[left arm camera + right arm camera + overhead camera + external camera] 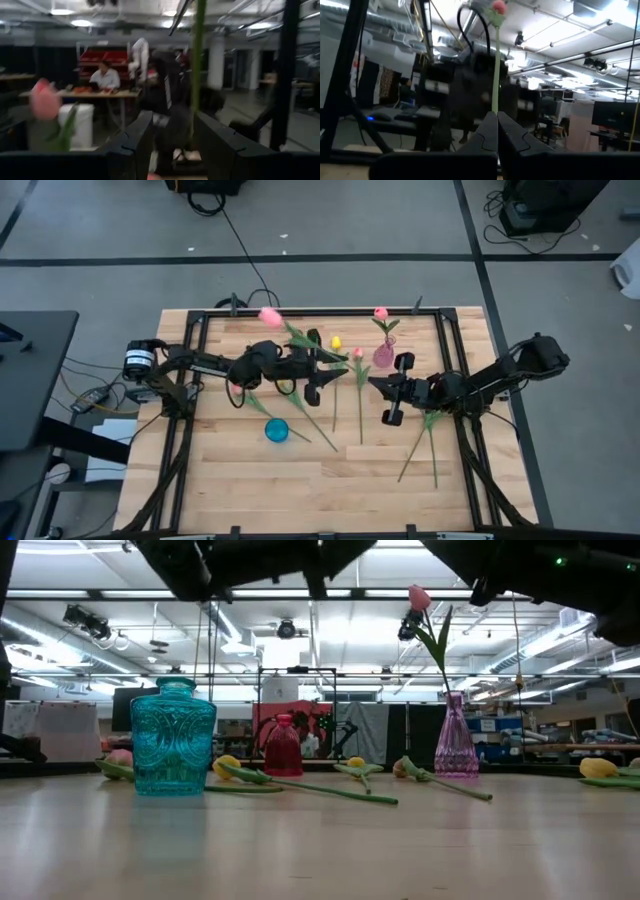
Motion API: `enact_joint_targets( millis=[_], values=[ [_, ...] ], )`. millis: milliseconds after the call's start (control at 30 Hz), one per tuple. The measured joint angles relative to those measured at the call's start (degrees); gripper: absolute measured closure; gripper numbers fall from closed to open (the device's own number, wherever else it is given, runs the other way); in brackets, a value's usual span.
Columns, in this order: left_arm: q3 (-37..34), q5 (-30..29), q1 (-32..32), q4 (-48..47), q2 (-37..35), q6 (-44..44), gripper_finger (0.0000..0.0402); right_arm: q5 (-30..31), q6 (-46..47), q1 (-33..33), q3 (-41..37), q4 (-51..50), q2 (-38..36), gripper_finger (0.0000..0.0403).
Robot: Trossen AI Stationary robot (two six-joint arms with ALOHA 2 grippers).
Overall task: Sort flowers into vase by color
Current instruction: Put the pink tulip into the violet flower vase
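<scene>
right arm holds a pink tulip above the table.
right gripper [496, 131] pinches an upright stem [495, 75]; left gripper [172, 145], seemingly open, straddles the same one.

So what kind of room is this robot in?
It looks like a big lab or workshop. The ceiling has bare pipes and strip lights, a person sits working at a table in the back, and loose cables run across the grey floor.

Our left gripper [312, 378] reaches mid-table, fingers apart; our right gripper [392, 392] faces it, fingers pinched together.
</scene>
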Motion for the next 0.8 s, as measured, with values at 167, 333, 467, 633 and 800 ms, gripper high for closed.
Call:
enact_joint_targets(
  millis=[167, 333, 467, 633, 800],
  values=[
    [1.61, 5.48, 0.02, -0.13, 0.00, -1.26, 0.0254, 0.14, 0.17, -0.11, -0.10, -0.13, 0.79, 0.0399],
    [1.98, 5.59, 0.02, -0.18, 0.01, -1.72, 0.0255, 0.20, 0.22, -0.24, -0.09, -0.09, 0.96, 0.0399],
    [1.97, 5.57, 0.12, -0.72, 0.02, -1.71, 0.0277, 0.22, 0.20, -0.24, -0.09, -0.09, 0.96, 0.0398],
    [1.95, 6.33, 0.90, -1.79, 0.04, -1.71, 0.0363, 1.08, 0.18, -0.23, -0.07, -0.08, 0.96, 0.0392],
    [1.95, 8.60, 2.28, -2.89, 0.04, -4.51, 0.0390, 3.22, 1.64, -0.22, -0.07, -1.22, 0.96, 0.0377]
  ],
)
